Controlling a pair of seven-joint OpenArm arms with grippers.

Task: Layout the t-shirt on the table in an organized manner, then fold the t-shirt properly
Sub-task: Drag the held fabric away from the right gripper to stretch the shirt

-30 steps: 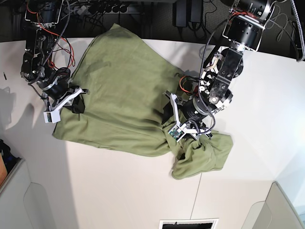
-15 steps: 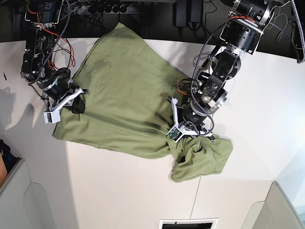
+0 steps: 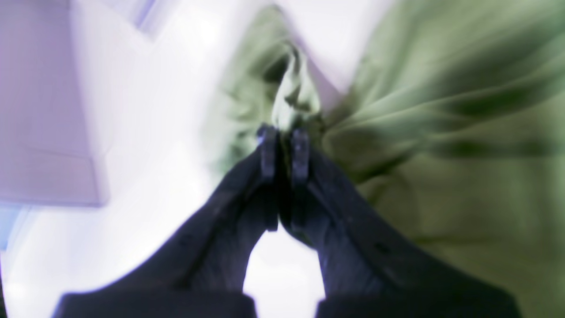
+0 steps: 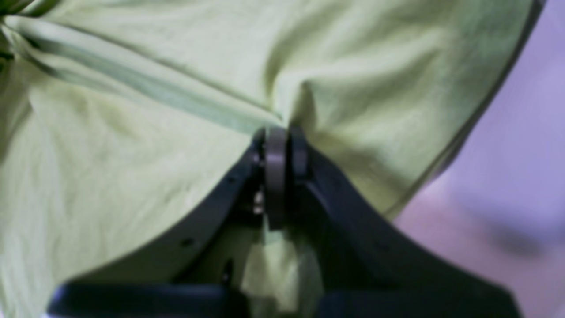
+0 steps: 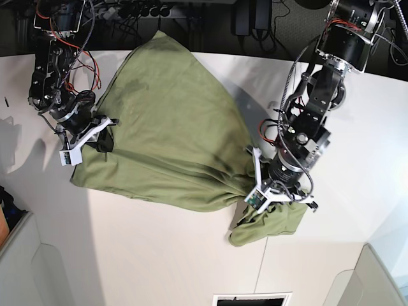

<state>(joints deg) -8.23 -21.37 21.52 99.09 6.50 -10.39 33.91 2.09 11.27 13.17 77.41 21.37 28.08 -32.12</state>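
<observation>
- The t-shirt was spread crumpled over the table, its far edge hanging off.
- A gathered fold was pinched in the closed jaws of the left gripper.
- Cloth near the shirt's other side was clamped by the right gripper, jaws closed.

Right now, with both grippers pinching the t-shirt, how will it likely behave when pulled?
The t-shirt likely drapes limply: folds fan from the left gripper and right gripper. It is probably light, and its bunched end should drag over the table.
</observation>
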